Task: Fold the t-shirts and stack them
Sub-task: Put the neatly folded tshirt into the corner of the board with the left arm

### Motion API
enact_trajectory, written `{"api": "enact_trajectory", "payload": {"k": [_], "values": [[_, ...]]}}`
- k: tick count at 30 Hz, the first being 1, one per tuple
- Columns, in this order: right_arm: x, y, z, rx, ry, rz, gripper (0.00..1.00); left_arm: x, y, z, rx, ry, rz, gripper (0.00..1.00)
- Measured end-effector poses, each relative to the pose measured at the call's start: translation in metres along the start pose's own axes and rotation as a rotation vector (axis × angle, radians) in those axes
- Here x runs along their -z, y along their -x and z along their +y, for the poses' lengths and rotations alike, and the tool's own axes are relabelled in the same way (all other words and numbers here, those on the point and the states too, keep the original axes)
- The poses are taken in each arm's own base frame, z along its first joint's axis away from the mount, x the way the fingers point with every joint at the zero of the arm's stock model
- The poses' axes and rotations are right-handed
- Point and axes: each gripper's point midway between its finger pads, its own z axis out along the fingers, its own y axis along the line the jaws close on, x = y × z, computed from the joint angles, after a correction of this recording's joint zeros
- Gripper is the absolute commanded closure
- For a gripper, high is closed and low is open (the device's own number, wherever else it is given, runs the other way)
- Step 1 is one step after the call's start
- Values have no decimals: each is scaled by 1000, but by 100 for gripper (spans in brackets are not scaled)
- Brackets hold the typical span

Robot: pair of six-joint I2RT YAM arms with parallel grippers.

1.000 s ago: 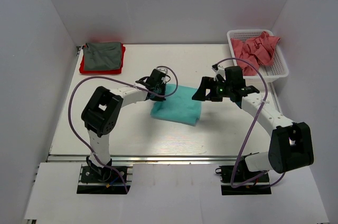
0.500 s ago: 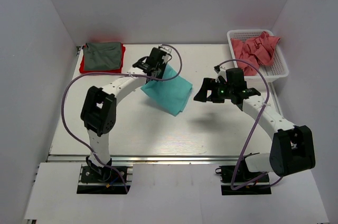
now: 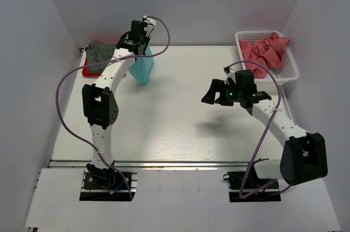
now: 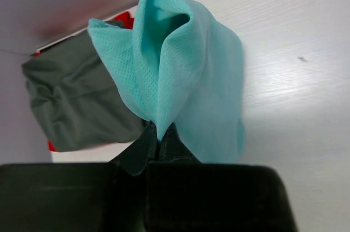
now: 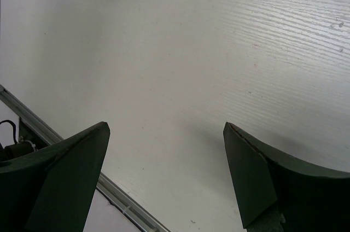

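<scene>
one teal-green t-shirt point(image 4: 183, 73) in left end effector point(image 4: 157, 142)

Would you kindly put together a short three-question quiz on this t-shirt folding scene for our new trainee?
1. True or false: the left gripper is shut on the teal-green mesh-cloth t-shirt.
2. Where are the crumpled salmon-pink cloth t-shirts? A: in the white plastic mesh basket. B: folded in a neat stack. C: draped over an arm.
3. Short answer: which gripper is open with nothing between its fingers?

Key: 1 true. 2 A. 3 the right gripper.
</scene>
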Motion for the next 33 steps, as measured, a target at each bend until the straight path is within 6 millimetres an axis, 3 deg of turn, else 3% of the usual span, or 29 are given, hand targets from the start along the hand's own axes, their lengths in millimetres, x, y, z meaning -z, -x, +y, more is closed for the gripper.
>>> {"api": "enact_trajectory", "payload": {"k": [6, 11, 23, 29, 33], "values": [[1, 4, 2, -6, 2, -8, 10, -36, -3, 54, -16, 81, 17, 100], [0, 8, 3, -5, 4, -11, 10, -52, -1, 98, -2, 153, 1, 100], [-5, 8, 1, -17, -2, 5, 10, -53, -2, 180, 96, 258, -63, 100], [-7, 11, 2, -23, 1, 6, 10, -59, -19, 215, 180, 268, -76, 100], [-10, 13, 1, -36, -2, 14, 10, -79, -41, 234, 232, 280, -63, 100]]}}
